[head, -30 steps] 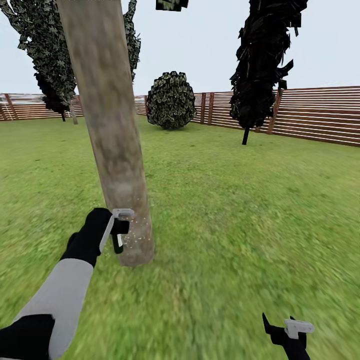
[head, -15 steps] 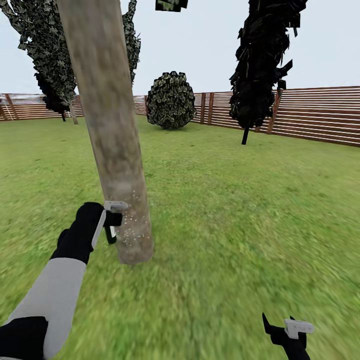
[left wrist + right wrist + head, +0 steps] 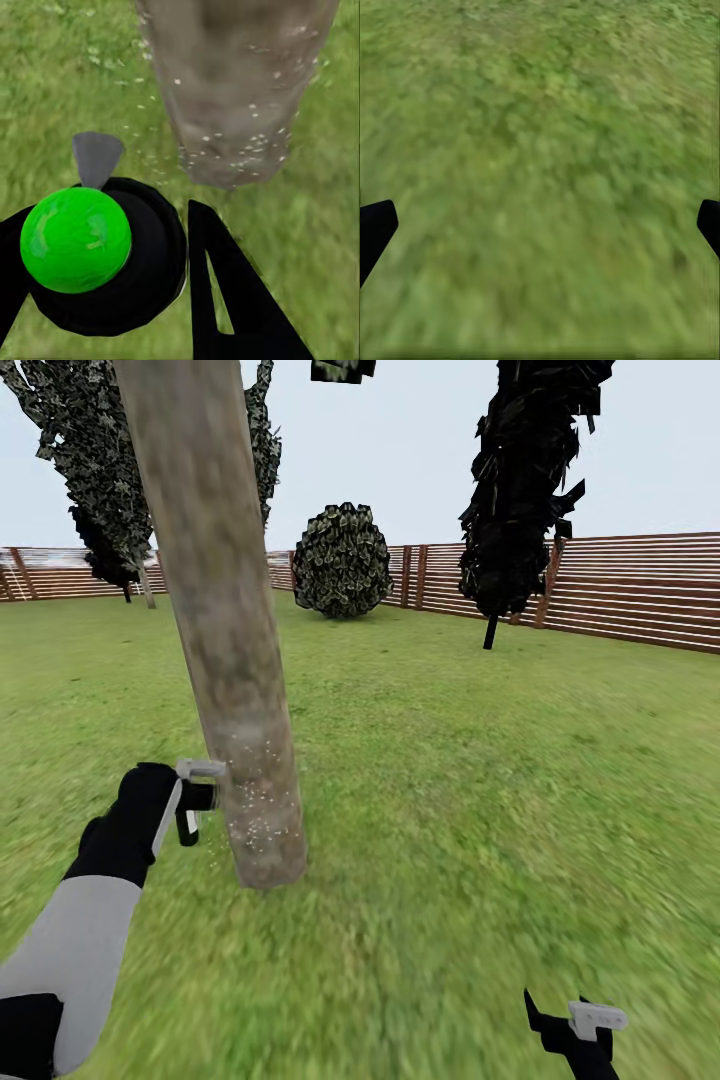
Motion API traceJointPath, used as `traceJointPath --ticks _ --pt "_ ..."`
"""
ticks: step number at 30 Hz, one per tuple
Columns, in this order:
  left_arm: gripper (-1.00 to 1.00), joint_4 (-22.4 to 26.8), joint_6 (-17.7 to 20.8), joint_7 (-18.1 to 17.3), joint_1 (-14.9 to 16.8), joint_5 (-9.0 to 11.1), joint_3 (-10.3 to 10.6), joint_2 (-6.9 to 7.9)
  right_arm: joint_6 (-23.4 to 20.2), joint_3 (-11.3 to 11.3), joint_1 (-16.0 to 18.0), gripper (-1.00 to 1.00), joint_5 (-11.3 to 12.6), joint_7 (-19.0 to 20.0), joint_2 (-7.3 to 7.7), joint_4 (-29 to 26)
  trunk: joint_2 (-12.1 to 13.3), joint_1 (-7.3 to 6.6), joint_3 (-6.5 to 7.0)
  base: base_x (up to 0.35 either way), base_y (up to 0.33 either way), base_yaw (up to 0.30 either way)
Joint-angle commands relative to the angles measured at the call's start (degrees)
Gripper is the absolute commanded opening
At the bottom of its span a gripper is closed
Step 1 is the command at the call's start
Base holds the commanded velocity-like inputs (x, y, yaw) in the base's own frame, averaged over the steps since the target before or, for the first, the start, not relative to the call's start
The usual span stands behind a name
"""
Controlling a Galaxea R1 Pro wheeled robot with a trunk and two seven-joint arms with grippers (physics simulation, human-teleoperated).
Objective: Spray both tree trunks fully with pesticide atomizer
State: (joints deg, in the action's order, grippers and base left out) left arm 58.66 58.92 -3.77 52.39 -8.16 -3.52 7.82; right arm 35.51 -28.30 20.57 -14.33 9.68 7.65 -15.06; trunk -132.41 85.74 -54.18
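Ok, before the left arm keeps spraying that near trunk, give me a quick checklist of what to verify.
1. Left gripper grips the pesticide atomizer: ok.
2. Nozzle faces the tree trunk: ok, trunk lies ahead in the left wrist view.
3. Pesticide lands on the trunk: ok, white specks near its base.
4. Whole trunk covered: not ok, specks show low down only.
5. Right gripper out of the way: ok, open over the grass.

Tree trunk [image 3: 215,610] top out of view, seemingly.
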Motion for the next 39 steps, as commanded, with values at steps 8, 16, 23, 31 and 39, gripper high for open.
traceJointPath --ticks 8,16,23,31,39 --pt "-1.00 3.6 0.1 0.0 0.0 0.5 0.2 -1.49 0.0 0.0 0.0 1.00 0.0 0.0 0.00 0.1 0.0 0.00 0.00 0.000 0.000 0.000" --pt "-1.00 -0.5 0.0 -0.2 -1.1 0.5 0.4 -0.97 0.0 0.0 0.0 1.00 0.0 0.0 0.00 0.2 0.0 0.00 0.00 0.000 0.000 0.000" --pt "-1.00 -5.6 -1.0 -1.5 -4.9 0.4 0.4 -1.52 0.0 0.0 0.0 1.00 0.0 0.0 0.00 0.2 0.0 0.00 0.00 0.000 0.000 0.000" --pt "-1.00 -5.8 -2.6 -5.8 -9.2 -0.1 0.3 -1.53 0.0 0.0 0.0 1.00 0.0 0.0 0.00 0.2 0.0 0.00 0.00 0.000 0.000 0.000" --pt "-1.00 -16.5 -12.7 -3.2 -10.7 0.2 -0.1 -1.69 0.0 0.0 0.0 1.00 0.0 0.0 0.00 0.2 0.0 0.00 0.00 0.000 0.000 0.000"
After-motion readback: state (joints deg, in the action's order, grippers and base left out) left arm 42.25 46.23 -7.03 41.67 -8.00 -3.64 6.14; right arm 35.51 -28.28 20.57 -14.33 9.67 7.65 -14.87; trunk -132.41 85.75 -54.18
